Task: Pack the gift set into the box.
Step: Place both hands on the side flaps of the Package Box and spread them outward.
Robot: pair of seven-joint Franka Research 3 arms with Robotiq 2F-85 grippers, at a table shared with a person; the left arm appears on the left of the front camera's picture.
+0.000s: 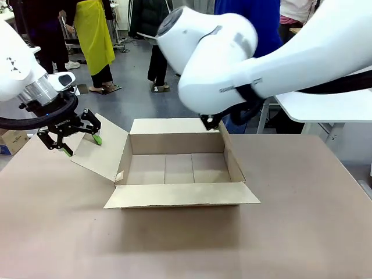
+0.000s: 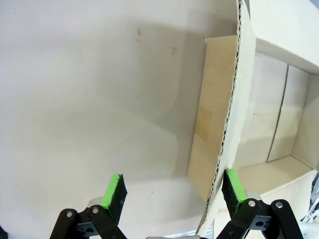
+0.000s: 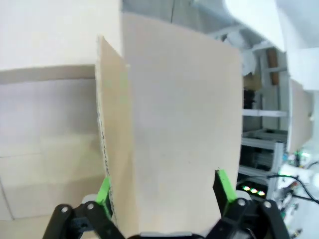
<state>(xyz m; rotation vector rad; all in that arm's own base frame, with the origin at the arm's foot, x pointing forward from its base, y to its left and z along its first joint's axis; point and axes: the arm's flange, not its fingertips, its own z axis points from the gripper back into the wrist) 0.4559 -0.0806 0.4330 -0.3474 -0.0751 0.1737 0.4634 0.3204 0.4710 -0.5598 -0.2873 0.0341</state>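
The brown cardboard box [image 1: 174, 143] stands open and empty mid-table, all flaps but the right one spread. My left gripper [image 1: 82, 145] is open beside the left flap [image 1: 102, 152]. In the left wrist view that flap's edge [image 2: 230, 114] runs down between the fingers of the left gripper [image 2: 172, 191], close to the right pad [image 2: 233, 183]. My right gripper [image 3: 163, 191] is open astride the upright right flap [image 3: 174, 124], one pad [image 3: 103, 191] on each side. In the front view the white arm hides most of the right gripper [image 1: 210, 121]. The gift set is out of view.
The brown table [image 1: 302, 232] spreads wide in front and to the right of the box. A person in blue [image 1: 256, 17] stands behind the right arm. A white table [image 1: 325, 107] is at the far right, and a small carton [image 1: 11, 141] sits on the floor at left.
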